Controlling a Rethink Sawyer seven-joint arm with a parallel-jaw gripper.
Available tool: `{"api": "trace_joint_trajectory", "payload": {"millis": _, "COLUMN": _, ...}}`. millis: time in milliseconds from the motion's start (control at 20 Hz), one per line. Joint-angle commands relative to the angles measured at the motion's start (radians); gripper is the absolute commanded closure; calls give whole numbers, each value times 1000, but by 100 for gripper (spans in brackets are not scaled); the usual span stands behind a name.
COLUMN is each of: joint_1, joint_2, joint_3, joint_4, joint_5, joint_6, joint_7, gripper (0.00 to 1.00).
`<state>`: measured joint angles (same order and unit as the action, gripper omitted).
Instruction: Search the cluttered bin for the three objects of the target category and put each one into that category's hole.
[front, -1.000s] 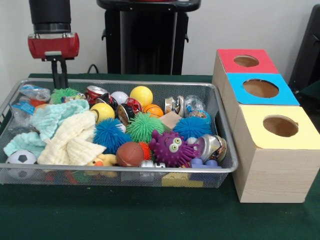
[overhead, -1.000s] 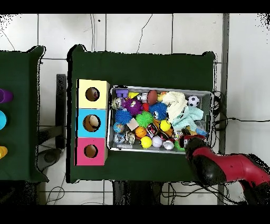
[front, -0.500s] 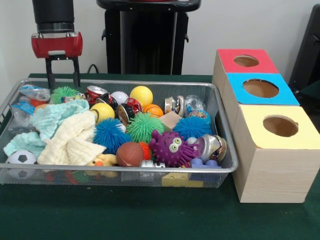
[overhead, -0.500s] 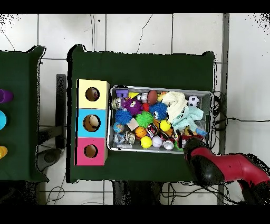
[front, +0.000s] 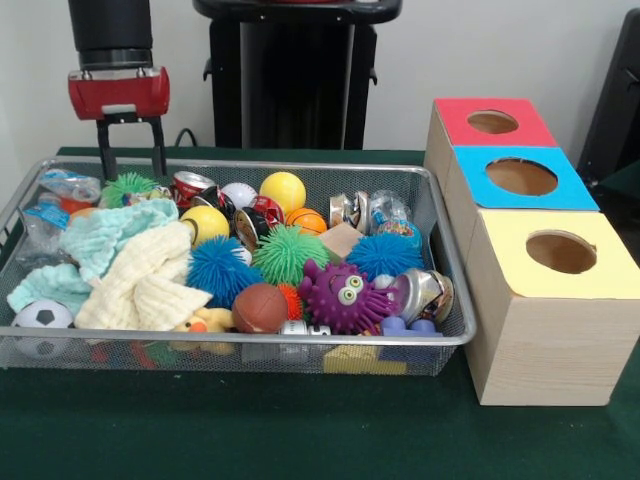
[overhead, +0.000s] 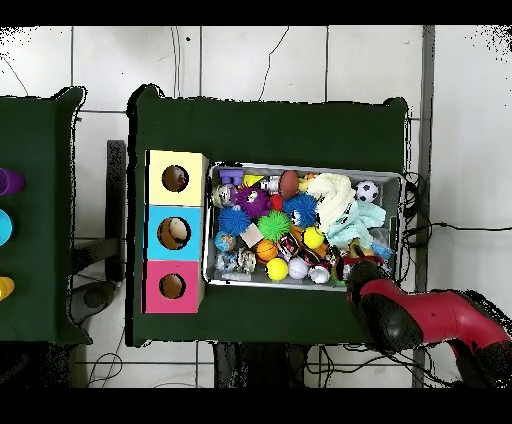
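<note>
The green spiky ball (front: 127, 187) is sitting in the far corner region of the wire bin (front: 250, 340), almost straight beneath the gripper (front: 131, 165), but the coming move seems to be turning on sideways travel, toward the red can. The ball is round, so no long axis is dictating the wrist angle (which category is the target is not shown, so this is a judgement from where the tool is hanging). The gripper is standing released, its two black fingers parted and holding nothing, tips just above the bin's back rim. Just beside the ball, a crumpled plastic bottle (front: 68, 185) and a red can (front: 190, 186) are crowding it. Well off to the side, the red, blue and yellow hole boxes (front: 525, 176) are waiting. Compared with a second ago, the fingers are now spread where they were together, and the arm is drifting slightly toward the cans.
</note>
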<state>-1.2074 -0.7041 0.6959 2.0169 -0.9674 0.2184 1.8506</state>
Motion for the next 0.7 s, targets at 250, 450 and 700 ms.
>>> {"api": "trace_joint_trajectory", "payload": {"millis": 250, "joint_1": -12, "joint_2": 122, "joint_3": -34, "joint_4": -25, "joint_5": -117, "joint_6": -34, "joint_7": -63, "gripper": 0}}
{"api": "trace_joint_trajectory", "payload": {"millis": 450, "joint_1": -22, "joint_2": 138, "joint_3": -27, "joint_4": -31, "joint_5": -125, "joint_6": -29, "joint_7": -66, "gripper": 0}}
{"api": "trace_joint_trajectory", "payload": {"millis": 700, "joint_1": -74, "joint_2": 156, "joint_3": 18, "joint_4": -36, "joint_5": -107, "joint_6": 20, "joint_7": -118, "gripper": 0}}
